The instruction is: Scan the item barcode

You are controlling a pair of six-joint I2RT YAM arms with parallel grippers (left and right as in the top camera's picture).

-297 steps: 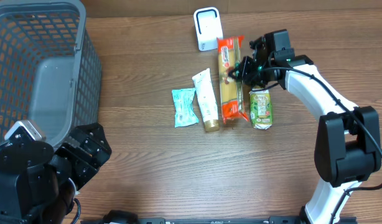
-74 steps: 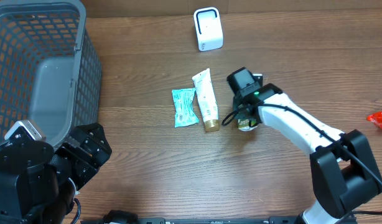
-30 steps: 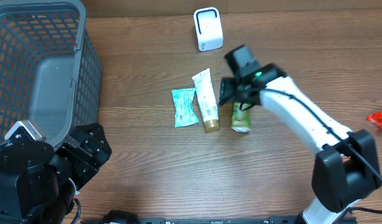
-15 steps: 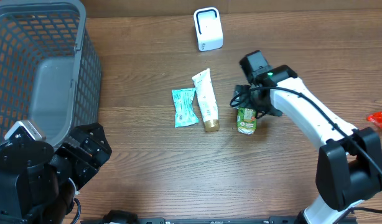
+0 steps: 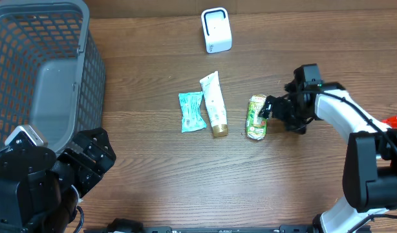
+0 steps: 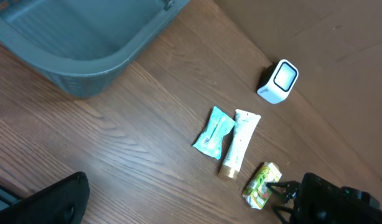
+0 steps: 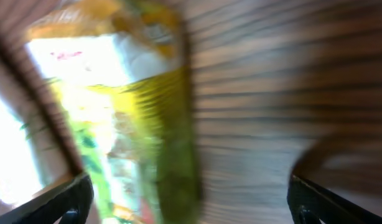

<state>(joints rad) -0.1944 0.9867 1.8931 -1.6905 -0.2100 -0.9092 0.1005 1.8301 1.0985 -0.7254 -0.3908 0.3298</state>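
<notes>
A green juice carton [image 5: 256, 118] lies flat on the wooden table, right of a white tube [image 5: 213, 103] and a teal packet [image 5: 191, 111]. My right gripper [image 5: 275, 110] is open just to the right of the carton, its fingers pointing at it and holding nothing. In the blurred right wrist view the carton [image 7: 116, 124] fills the left side, near the left finger of the right gripper [image 7: 191, 208]. The white scanner [image 5: 216, 30] stands at the back of the table. My left gripper [image 5: 88, 158] rests open at the near left, far from the items.
A large grey basket [image 5: 88, 52] takes up the far left. A red package [image 5: 396, 122] pokes in at the right edge. The left wrist view shows the scanner [image 6: 279, 81], tube [image 6: 238, 142], packet [image 6: 213, 130] and carton [image 6: 261, 185] from afar.
The right gripper has opened, let go of the carton and drawn back to the right. The carton now lies a little further left. The left arm has not moved.
</notes>
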